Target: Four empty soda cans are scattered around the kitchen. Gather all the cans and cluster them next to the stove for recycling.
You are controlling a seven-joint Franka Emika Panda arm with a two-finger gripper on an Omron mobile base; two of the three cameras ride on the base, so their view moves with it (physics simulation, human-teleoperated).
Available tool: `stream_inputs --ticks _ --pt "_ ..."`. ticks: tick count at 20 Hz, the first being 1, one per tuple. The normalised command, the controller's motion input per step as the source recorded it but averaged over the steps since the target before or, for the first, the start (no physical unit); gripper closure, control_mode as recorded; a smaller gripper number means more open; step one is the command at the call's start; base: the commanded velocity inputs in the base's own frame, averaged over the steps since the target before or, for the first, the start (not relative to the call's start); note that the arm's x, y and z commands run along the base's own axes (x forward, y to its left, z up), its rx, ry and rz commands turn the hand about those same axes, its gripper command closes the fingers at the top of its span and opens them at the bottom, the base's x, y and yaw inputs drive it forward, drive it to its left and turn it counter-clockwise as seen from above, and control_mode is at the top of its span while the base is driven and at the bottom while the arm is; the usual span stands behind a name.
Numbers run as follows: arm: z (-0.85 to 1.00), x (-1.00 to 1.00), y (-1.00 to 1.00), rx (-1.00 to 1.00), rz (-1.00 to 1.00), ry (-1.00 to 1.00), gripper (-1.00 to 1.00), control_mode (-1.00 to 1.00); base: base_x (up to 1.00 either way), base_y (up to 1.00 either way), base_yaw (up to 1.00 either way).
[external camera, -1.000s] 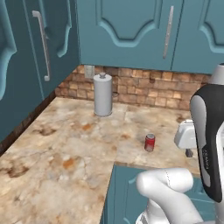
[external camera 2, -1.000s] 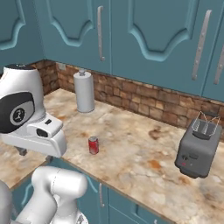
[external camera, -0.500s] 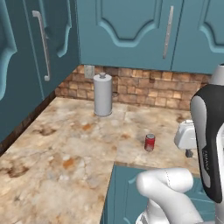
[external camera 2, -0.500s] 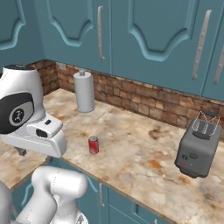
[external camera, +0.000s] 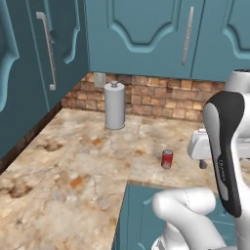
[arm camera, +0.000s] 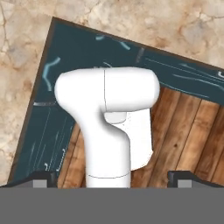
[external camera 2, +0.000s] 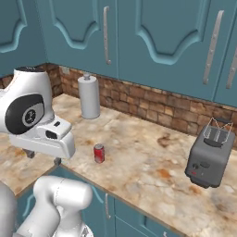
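I am holding my gripper (arm camera: 112, 175) fully spread, its two dark fingertips (arm camera: 41, 178) standing at opposite lower corners of the hand view with nothing between them but air; it is grasping nothing. In the hand view it is pointing down past my own white body toward the teal cabinet fronts (arm camera: 87, 57) and a wooden plank floor (arm camera: 188, 131), with the marbled edge of the desk (arm camera: 26, 65) running around the corner above and to the side.

One red soda can (external camera: 167, 159) with a silver top is standing upright on the desk (external camera: 73, 166), near the front edge just beyond the inner corner of the L-shaped top; in the right base view the same soda can (external camera 2: 99, 153) is sitting just beside the front edge, apart from everything else on the surface.

A grey paper towel roll (external camera: 114, 105) on its upright holder is standing at the back against the brick backsplash (external camera: 156, 100), well apart from the can; a grey toaster (external camera 2: 211, 156) is resting on the desk far to the right, near the wall. Teal wall cabinets (external camera 2: 152, 41) with long silver handles are hanging above the backsplash; a tall teal cabinet (external camera: 29, 73) is closing off the left side in the left base view.
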Motion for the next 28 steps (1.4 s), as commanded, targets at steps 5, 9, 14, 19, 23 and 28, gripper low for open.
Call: stream_inputs --ticks 5,9,14,19,23,28 --pt "-0.15 0.99 0.0 0.01 0.0 0.0 -1.0 -1.0 0.0 0.0 0.0" --pt "-0.02 0.25 0.0 -0.01 0.0 0.0 -1.0 -1.0 0.0 0.0 0.0" --pt "-0.11 0.56 0.0 -0.14 0.04 -0.04 -1.0 -1.0 0.0 0.0 0.0" --pt "-0.33 0.34 -0.04 -0.04 0.04 -0.14 -1.0 -1.0 0.0 0.0 0.0" --pt "-0.36 0.09 0.0 0.1 0.01 -0.05 -1.0 -1.0 0.0 0.0 0.0" --pt "-0.45 0.35 0.0 0.12 0.0 -0.01 -1.0 -1.0 0.0 0.0 0.0"
